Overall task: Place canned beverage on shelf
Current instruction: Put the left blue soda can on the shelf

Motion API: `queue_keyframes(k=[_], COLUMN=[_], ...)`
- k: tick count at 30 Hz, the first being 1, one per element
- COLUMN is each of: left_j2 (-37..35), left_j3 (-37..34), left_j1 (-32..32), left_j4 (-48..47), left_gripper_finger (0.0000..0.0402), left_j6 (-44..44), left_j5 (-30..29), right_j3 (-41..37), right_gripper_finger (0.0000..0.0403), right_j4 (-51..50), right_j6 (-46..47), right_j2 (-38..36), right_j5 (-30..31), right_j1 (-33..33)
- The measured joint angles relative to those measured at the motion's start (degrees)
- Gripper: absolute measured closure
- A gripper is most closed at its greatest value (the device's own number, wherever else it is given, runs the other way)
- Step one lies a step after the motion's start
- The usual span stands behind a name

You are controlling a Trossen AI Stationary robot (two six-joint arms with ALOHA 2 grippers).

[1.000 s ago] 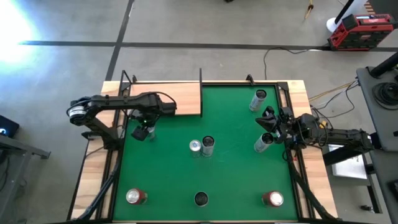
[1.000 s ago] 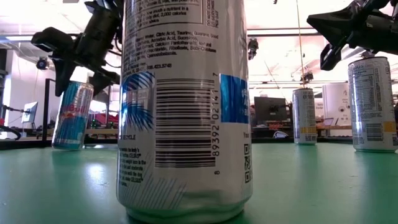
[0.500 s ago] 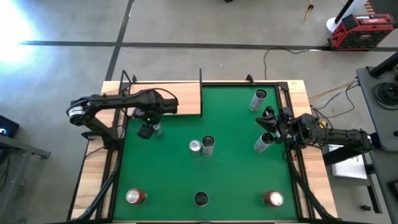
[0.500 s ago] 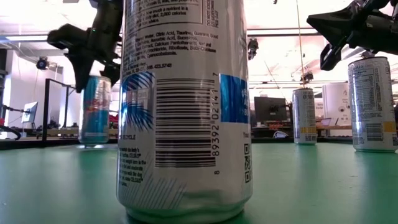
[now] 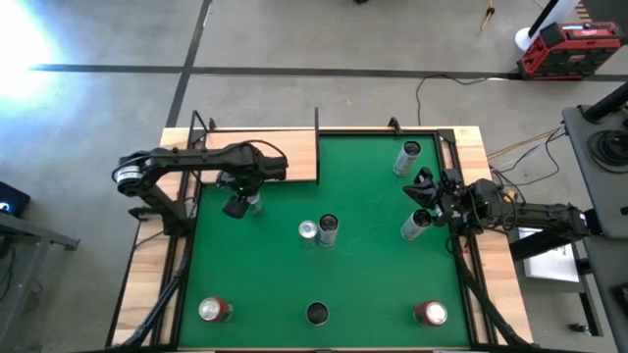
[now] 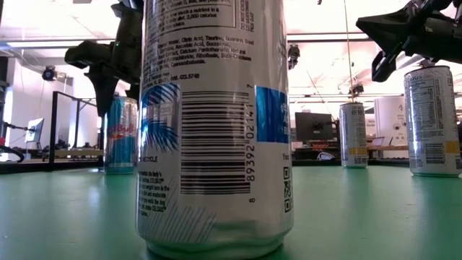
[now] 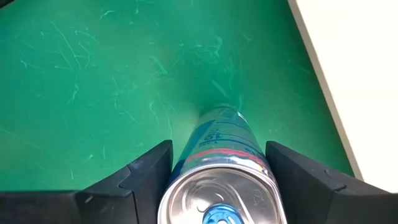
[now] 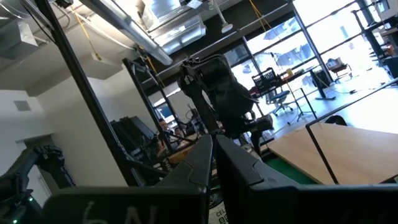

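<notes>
A blue-and-silver beverage can [image 6: 121,133] stands upright under my left gripper [image 5: 238,205], which points down and is shut on it, over the green mat [image 5: 373,275] just near of the shelf. The shelf [image 5: 265,155], a light-wood board with thin black rods, lies at the table's far left. In the left wrist view the can's silver top [image 7: 217,199] shows between my two fingers. Whether the can's base touches the mat I cannot tell. My right gripper [image 5: 424,192] waits shut at the table's right edge, holding nothing. My left gripper pinches the can's upper wall, just below the top rim [image 7: 186,171], between its two fingers [image 7: 146,177]. The fingers come from above, pointing down, one on each side. The can hangs upright below them, its base at or just over the mat.
Two cans [image 5: 319,228] stand together mid-mat, two more [image 5: 407,157] [image 5: 416,226] at the right near my right gripper. Three cans [image 5: 214,310] [image 5: 317,313] [image 5: 430,313] line the near edge; the middle one fills the low view [image 6: 213,123]. Black frame posts [image 5: 317,118] edge the shelf.
My left gripper has carried the blue can a short way toward the table's right edge, along the shelf's near side. The can was tilted a second ago and now stands upright. My right arm has kept still.
</notes>
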Motion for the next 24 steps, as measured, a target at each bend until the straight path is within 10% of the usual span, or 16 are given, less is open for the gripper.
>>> queue_keyframes(k=[24], left_j2=[1.24], left_j3=[2.77], left_j1=[-2.06], left_j4=[-1.29], left_gripper_finger=[0.0023], left_j6=[18.49], left_j5=[-4.62], right_j3=[0.0], right_gripper_finger=[0.039], right_j4=[-0.02], right_j6=[0.01], right_j2=[-0.01], right_j5=[0.02], right_j1=[0.0])
